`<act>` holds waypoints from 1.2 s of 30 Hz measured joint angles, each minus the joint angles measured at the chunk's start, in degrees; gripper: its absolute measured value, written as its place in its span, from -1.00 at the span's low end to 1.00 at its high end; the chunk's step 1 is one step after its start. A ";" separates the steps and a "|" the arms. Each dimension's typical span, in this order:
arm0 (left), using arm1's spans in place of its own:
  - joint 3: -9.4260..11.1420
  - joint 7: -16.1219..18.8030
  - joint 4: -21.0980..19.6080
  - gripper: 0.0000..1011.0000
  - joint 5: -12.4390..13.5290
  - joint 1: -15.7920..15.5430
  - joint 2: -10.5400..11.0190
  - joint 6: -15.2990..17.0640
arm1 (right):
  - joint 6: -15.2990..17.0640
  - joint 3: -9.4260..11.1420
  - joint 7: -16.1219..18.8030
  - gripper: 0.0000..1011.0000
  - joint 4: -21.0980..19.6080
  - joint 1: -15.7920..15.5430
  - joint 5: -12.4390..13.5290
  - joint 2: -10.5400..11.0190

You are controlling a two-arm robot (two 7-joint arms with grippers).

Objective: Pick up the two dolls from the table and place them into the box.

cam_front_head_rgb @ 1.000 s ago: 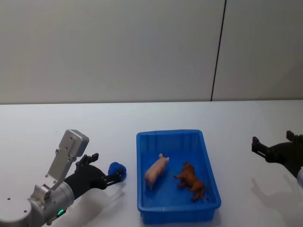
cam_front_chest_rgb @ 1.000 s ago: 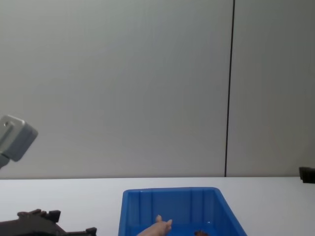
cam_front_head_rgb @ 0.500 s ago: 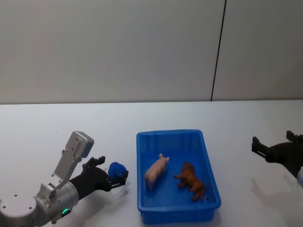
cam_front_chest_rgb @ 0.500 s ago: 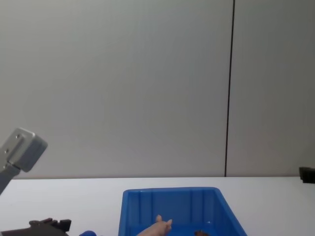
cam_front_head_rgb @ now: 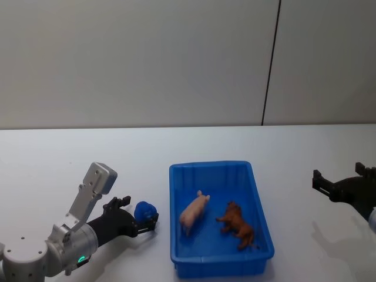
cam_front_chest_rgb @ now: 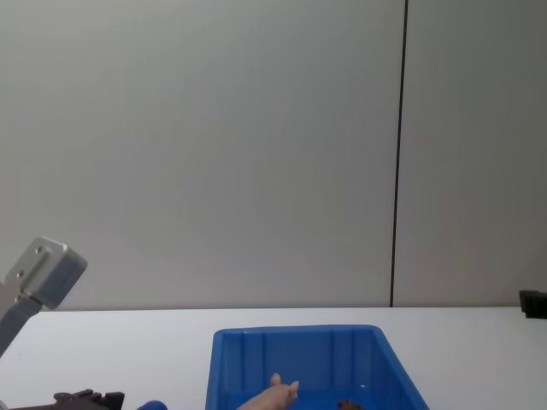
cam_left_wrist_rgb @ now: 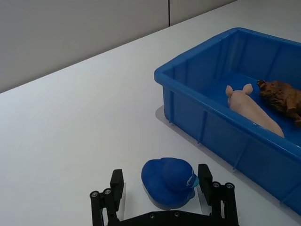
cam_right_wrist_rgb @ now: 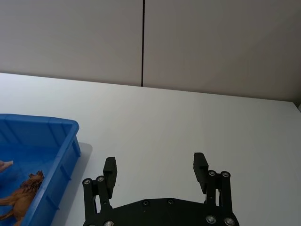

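Nearest the robot, the left gripper (cam_left_wrist_rgb: 162,200) lies low over the plain white flat tabletop (cam_front_head_rgb: 117,153), its black fingers (cam_left_wrist_rgb: 114,186) spread to either side of a small rounded blue cap-like object (cam_left_wrist_rgb: 169,180) that rests between them; whether the pads touch it cannot be told. Just beyond, the bright blue rectangular plastic bin (cam_front_head_rgb: 218,267) holds both dolls: the pale peach-pink pig-like figure (cam_front_head_rgb: 194,212) and, beside it, the dark reddish-brown shaggy figure (cam_front_head_rgb: 237,224) lie on its floor, well apart from either gripper. Off to the right, the right gripper (cam_right_wrist_rgb: 155,172) hangs above bare tabletop, its fingers wide apart and empty. Judged from this layout, the grasping step is not yet complete; the blue object is part of the task, so the next move calls for closing the left gripper on it.
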 joint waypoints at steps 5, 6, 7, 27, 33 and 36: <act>-0.12 -0.52 1.91 0.98 -0.19 -1.00 -0.57 -0.22 | 0.00 0.00 0.00 0.98 0.00 0.00 0.00 0.00; -0.15 -0.58 2.19 0.98 -0.24 -1.16 -0.66 -0.26 | 0.00 0.00 0.00 0.98 0.00 0.00 0.00 0.00; -0.17 -0.72 2.69 0.98 -0.32 -1.43 -0.80 -0.34 | 0.00 0.00 0.00 0.98 0.00 0.00 0.00 0.00; -0.32 -3.33 3.90 0.93 -0.50 -2.15 -0.97 0.30 | 0.00 0.00 0.00 0.98 0.00 0.00 0.00 0.00; -0.31 -4.01 3.68 0.66 -0.46 -2.06 -0.86 0.68 | 0.00 0.00 0.00 0.98 0.00 0.00 0.00 0.00; -0.30 -4.24 3.59 0.50 -0.45 -2.03 -0.82 0.79 | 0.00 0.00 0.00 0.98 0.00 0.00 0.00 0.00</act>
